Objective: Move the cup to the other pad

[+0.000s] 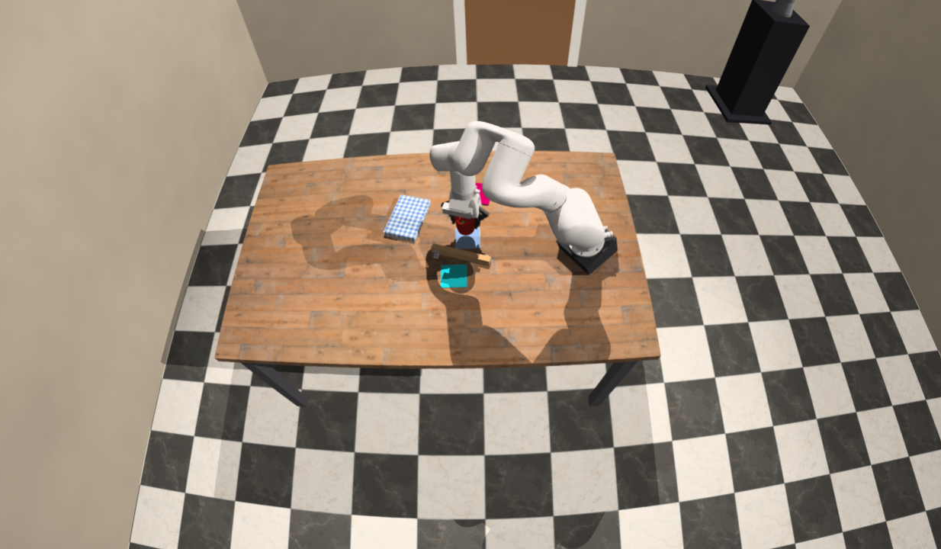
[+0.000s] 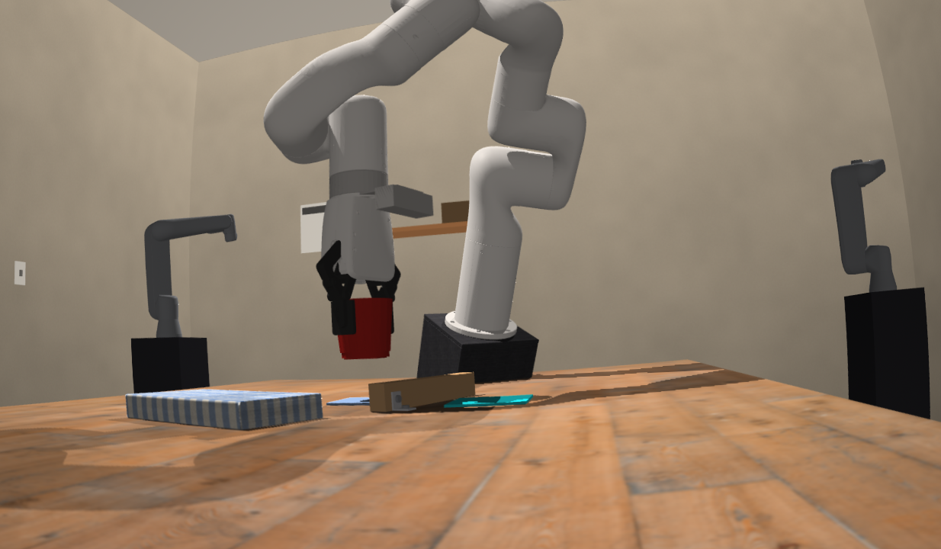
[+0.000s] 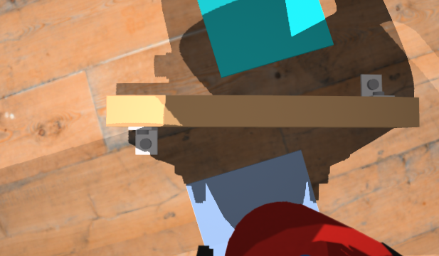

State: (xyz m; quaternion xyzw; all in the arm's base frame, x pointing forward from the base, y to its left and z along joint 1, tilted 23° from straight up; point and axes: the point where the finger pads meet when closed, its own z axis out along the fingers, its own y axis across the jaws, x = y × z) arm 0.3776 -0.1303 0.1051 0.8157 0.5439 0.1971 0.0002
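Red round cup (image 1: 465,226) (image 2: 371,331) (image 3: 276,227) sits squeezed in the black-fingered gripper (image 1: 468,221) (image 2: 367,327) (image 3: 297,250), upright so nothing spills, probably high to cross the brown wooden rail (image 1: 460,255) (image 2: 422,392) (image 3: 262,111) toward the flat cyan pad (image 1: 453,276) (image 2: 494,401) (image 3: 265,43), nearer the desk's (image 1: 337,306) (image 2: 562,477) (image 3: 45,53) front edge.

Blue-checked cloth block (image 1: 406,217) (image 2: 238,408), pink item (image 1: 483,194)

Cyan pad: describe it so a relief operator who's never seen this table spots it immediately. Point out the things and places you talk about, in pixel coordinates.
On the wooden table (image 1: 309,313) (image 2: 562,477) (image 3: 45,199), find the wooden rail (image 1: 460,255) (image 2: 422,391) (image 3: 262,111). The flat cyan pad (image 1: 453,275) (image 2: 501,400) (image 3: 262,46) lies on one side of it, partly shadowed. The pale-blue pad (image 1: 467,236) (image 2: 347,401) (image 3: 255,192) lies across the rail, under the raised red cup (image 1: 465,226) (image 2: 371,331) (image 3: 276,227).
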